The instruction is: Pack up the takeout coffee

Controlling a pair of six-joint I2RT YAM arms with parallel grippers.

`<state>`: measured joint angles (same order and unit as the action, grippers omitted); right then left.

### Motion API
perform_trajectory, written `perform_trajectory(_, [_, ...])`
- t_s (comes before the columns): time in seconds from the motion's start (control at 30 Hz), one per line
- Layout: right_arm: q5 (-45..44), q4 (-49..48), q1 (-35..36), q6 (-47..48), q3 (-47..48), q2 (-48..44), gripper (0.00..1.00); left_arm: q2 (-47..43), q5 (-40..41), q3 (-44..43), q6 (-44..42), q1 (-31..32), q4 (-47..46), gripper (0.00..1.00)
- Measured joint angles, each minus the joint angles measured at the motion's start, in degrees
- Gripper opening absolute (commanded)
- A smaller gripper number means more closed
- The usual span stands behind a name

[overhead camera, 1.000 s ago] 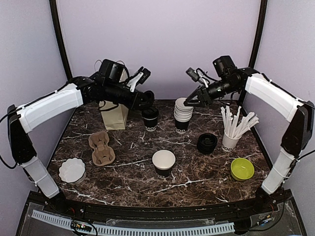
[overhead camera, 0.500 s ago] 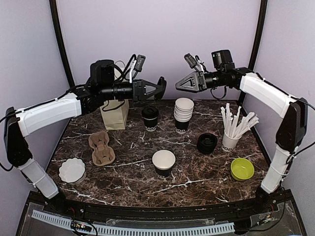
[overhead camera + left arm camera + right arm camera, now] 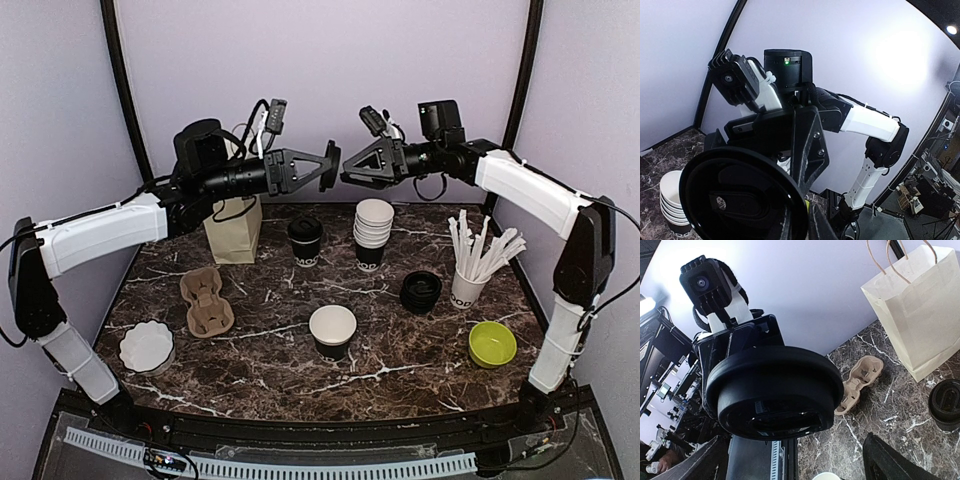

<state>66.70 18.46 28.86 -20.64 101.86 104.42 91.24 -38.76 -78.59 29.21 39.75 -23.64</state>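
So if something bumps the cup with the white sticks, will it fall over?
Probably fairly easily. The white sticks stand far above the small paper cup and fan to one side, so it looks top-heavy. A low, gentle push might just slide it on the smooth table; a high bump would likely tip it, scattering sticks.

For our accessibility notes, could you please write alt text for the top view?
The left claw grips a round black plastic lid above a dark marble table, with the open right claw facing it.
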Motion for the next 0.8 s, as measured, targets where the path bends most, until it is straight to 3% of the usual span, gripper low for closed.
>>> perform_trajectory(0.4, [2.7, -6.1, 0.9, -6.0, 0.0, 0.4, 0.93, 1.3, -1.3, 0.1, 2.1, 0.0, -2.2, 0.16])
perform_trajectory(0.8, [3.4, -13.3, 1.1, -12.8, -1.2, 1.2, 0.68, 1.9, -2.4, 0.2, 3.0, 0.0, -3.8, 0.17])
